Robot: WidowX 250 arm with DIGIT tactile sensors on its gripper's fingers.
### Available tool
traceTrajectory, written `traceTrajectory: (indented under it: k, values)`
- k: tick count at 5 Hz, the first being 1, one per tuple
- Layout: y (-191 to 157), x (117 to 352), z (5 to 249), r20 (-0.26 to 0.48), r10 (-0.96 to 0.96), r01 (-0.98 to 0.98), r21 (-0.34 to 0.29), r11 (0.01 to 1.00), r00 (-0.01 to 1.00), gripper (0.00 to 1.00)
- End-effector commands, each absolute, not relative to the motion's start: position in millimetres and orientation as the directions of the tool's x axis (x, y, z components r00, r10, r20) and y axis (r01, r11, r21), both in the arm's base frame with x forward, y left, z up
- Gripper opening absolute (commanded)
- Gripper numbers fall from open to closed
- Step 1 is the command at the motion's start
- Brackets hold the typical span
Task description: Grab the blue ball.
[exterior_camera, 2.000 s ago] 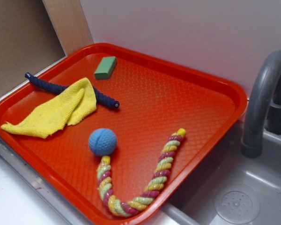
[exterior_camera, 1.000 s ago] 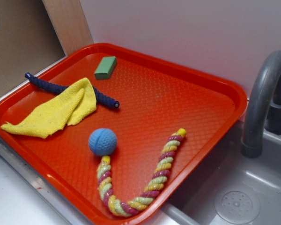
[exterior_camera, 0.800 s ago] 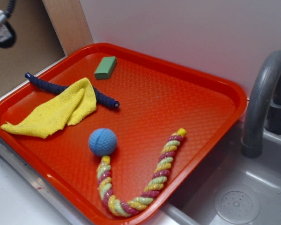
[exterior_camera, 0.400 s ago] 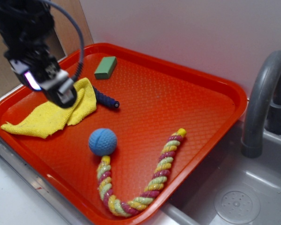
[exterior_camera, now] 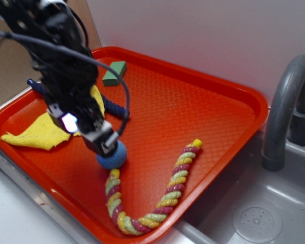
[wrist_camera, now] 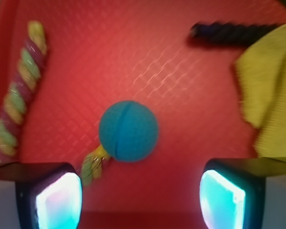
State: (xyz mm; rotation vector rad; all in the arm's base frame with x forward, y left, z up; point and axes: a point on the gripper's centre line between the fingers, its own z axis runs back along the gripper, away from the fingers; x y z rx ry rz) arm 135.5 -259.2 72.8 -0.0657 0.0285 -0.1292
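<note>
Blue ball: lies on the red tray, near its front-left part; in the exterior view only its lower half shows beneath the tool. A thin seam groove runs across its dimpled surface.
Tool: spread wide, its two glowing pads at the bottom corners of the wrist view with the ball between and beyond them, not touching either. In the exterior view the tool hangs just over the ball, the black arm rising up and to the left.
Rope toy: twisted yellow, pink and green, bent in a U; one end touches the ball's near side, the other points toward the tray's far rim. In the wrist view, one end sits against the ball.
Yellow cloth: crumpled on the tray's left part, partly hidden by the arm.
Dark-blue ridged rod: lies under the cloth, its end sticking out toward the tray's middle; well apart from the ball.
Green block: near the tray's far rim.
Red tray: textured, raised rim, overhanging a grey sink.
Sink: grey, on the right, with a curved grey faucet.
</note>
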Motion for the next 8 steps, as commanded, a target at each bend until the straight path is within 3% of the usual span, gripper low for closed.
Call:
traceTrajectory:
  k: [1,2,3,4,6,7,8]
  values:
    - [-287.8,146.1,48.3,-0.018,-0.203,0.199,-0.114,0.973,0.979,1.0]
    - [-288.5,148.0,33.8,-0.04,-0.188,0.186,-0.048,0.981,0.981,1.0]
    - [-284.3,147.8,36.1,-0.04,-0.183,0.181,-0.048,0.982,0.982,0.0]
    - [-273.9,149.2,52.4,-0.014,-0.157,0.155,-0.059,0.986,0.988,0.0]
    - [-229.1,179.1,133.0,0.092,-0.107,0.121,-0.166,0.979,0.99,0.0]
    - [-189.1,190.9,173.2,0.151,-0.067,0.093,-0.174,0.98,0.986,0.0]
    - [-151.9,193.6,211.2,0.222,-0.055,0.08,-0.103,0.991,0.973,0.0]
